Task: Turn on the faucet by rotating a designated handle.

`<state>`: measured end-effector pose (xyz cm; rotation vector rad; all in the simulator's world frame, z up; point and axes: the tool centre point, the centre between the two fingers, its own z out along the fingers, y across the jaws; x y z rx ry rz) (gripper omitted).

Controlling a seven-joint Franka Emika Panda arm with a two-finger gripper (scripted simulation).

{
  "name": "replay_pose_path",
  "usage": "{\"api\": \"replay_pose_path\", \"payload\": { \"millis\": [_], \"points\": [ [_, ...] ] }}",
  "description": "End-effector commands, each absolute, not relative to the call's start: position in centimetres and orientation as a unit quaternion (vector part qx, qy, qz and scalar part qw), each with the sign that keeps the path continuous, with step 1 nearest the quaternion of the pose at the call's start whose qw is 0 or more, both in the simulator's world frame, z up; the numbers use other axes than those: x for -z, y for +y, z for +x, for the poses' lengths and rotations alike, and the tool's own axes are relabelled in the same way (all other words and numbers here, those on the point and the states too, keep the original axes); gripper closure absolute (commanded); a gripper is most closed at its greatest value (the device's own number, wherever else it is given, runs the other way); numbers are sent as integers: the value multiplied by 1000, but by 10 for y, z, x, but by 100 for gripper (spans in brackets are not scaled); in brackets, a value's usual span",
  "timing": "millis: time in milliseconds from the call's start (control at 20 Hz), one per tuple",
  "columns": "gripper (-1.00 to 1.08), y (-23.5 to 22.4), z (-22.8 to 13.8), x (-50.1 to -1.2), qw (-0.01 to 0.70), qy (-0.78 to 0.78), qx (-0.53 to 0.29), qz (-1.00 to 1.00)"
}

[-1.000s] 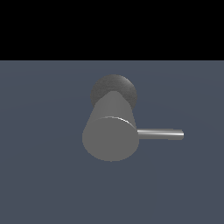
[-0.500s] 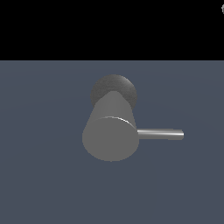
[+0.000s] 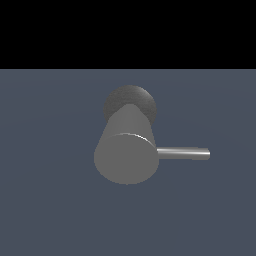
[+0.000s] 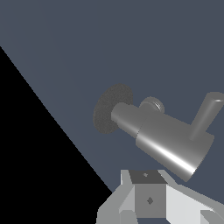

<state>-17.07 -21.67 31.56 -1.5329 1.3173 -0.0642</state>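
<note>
- In the exterior view we see the faucet (image 3: 127, 150) near the middle of the blue-grey surface (image 3: 45, 200), its thick matte grey cylinder pointing toward the camera with the flat round end facing us.
- Behind the cylinder sits the darker speckled round base (image 3: 131, 97), partly covered by the cylinder body.
- The handle (image 3: 183, 153), a thin metallic rod, sticks straight out of the cylinder's side toward the exterior view's right, lying roughly level and touching nothing else.
- No part of the arm shows in the exterior view.
- In the wrist view we see the faucet (image 4: 164, 140) from the side: the speckled base (image 4: 107, 111) on the surface, the cylinder widening away from it, and the handle (image 4: 205, 114) rising from the cylinder near its wide end.
- The gripper (image 4: 151, 205) shows as its white body and darker grey fingers at the picture's edge, close to the cylinder but apart from it.
- The finger ends show at the bottom of the picture, but we cannot tell how wide they stand; nothing is seen held.
</note>
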Motion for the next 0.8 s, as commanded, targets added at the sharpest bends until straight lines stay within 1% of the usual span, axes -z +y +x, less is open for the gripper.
{"api": "replay_pose_path", "payload": {
  "millis": [0,750],
  "points": [
    [108,-221,-172,-304,546,568,29,-615],
    [108,-232,-179,-235,619,640,34,-453]
  ]
}}
